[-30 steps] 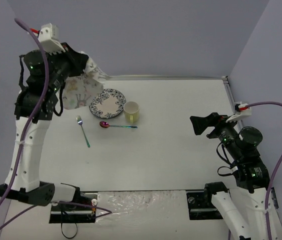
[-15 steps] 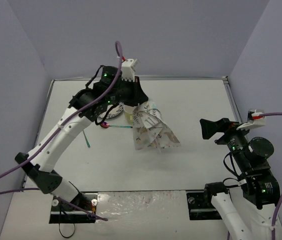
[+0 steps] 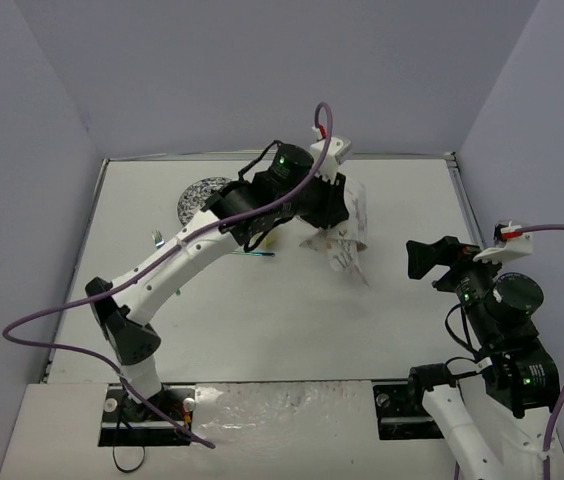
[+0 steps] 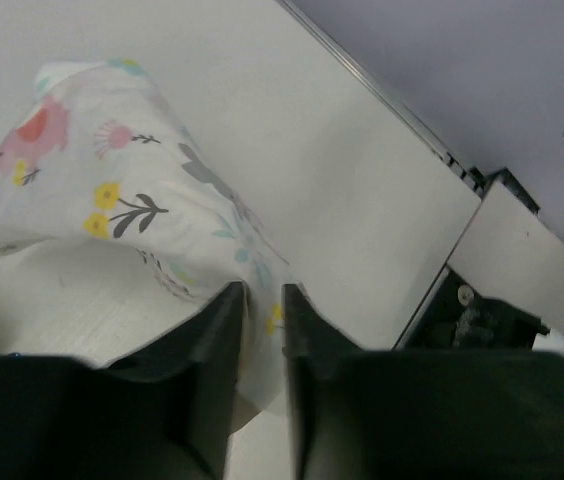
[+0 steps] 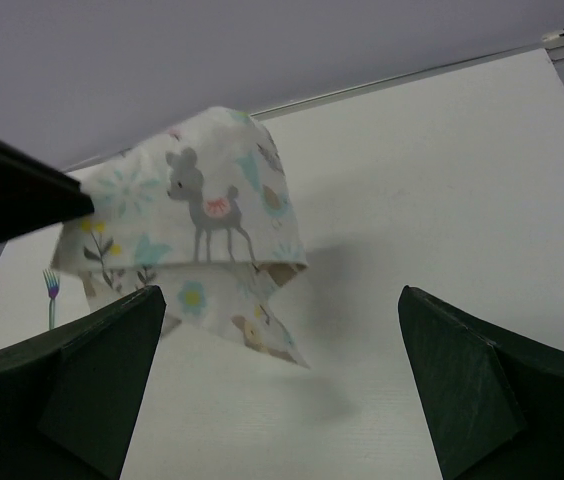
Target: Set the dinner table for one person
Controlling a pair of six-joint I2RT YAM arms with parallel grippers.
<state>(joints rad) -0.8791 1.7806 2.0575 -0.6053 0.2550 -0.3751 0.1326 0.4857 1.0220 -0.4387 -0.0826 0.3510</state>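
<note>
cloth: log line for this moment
left gripper: shut on cloth, over table | right gripper: open, empty

Thing: dinner table point(image 3: 292, 320). It fills the floor of the top view and is far bigger than anything else here.
Look: plain white, smooth and matte, rectangular.
Pose: lying flat and level, long sides running from 9 to 3 o'clock.
Edge: there's the thin metal rim point(image 3: 402, 155) along the 12 o'clock side, turning the corner at 1 o'clock and coming down the 3 o'clock side.
Surface: open white stretch from the centre toward 6 o'clock.
Wrist views: same white top, rim showing as a thin line at the far edge.
</note>
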